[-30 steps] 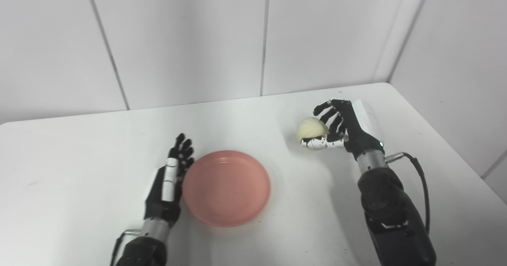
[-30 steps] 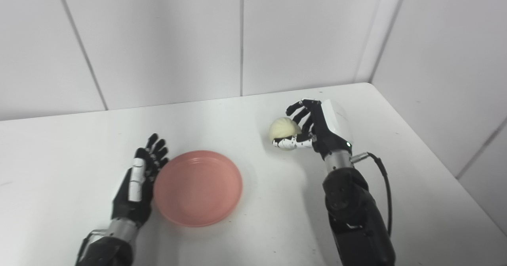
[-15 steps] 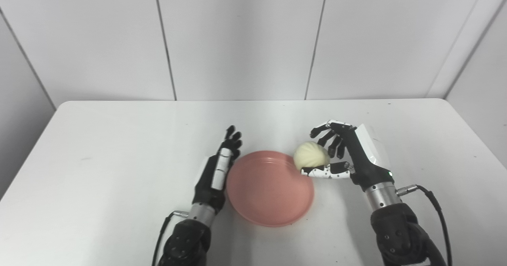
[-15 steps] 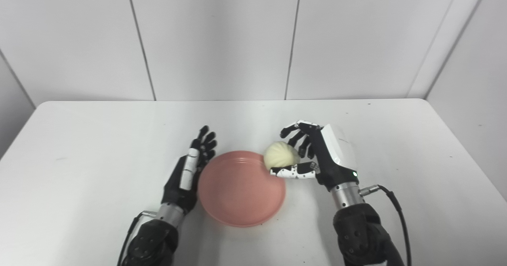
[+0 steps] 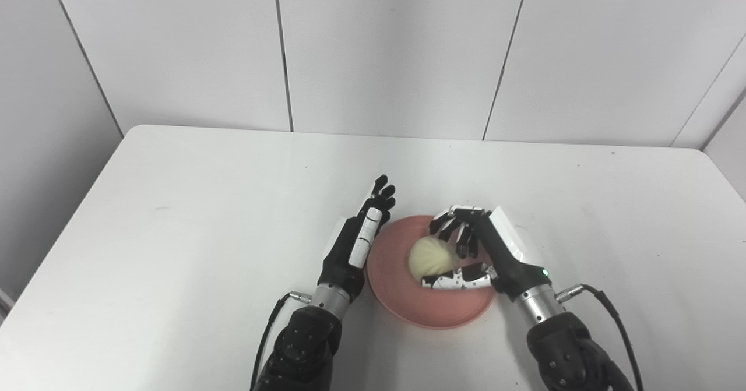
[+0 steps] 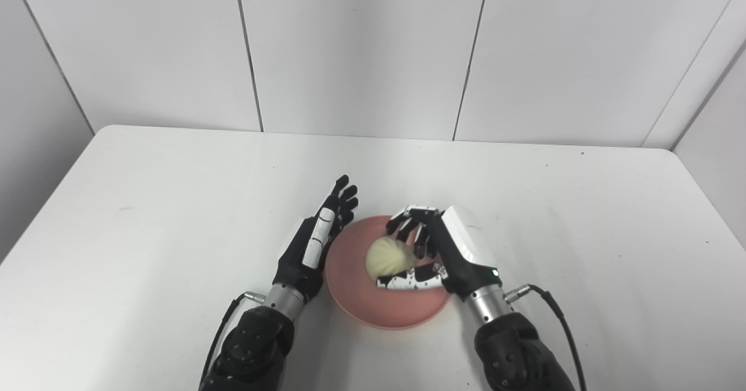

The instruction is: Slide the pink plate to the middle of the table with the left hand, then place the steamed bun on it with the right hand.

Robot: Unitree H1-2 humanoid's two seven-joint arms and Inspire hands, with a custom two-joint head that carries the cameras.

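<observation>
The pink plate (image 5: 402,298) lies on the white table (image 5: 175,216) near the front middle. My left hand (image 5: 358,242) stands open, fingers straight, its edge against the plate's left rim. My right hand (image 5: 486,257) is over the plate's right half, fingers and thumb curled around the pale steamed bun (image 5: 428,256). The bun sits in the plate's hollow or just above it; contact with the plate is not clear. In the right eye view the same bun (image 6: 387,255) shows in the right hand (image 6: 449,254), beside the left hand (image 6: 317,242).
White wall panels close off the back and both sides. The table's edges run left (image 5: 70,204) and far right (image 5: 722,169). A black cable (image 5: 612,315) trails from my right wrist.
The camera has swung, shifting the whole picture. My right hand has carried the bun from the plate's right rim to over the plate's middle. The left hand stays at the plate's left rim.
</observation>
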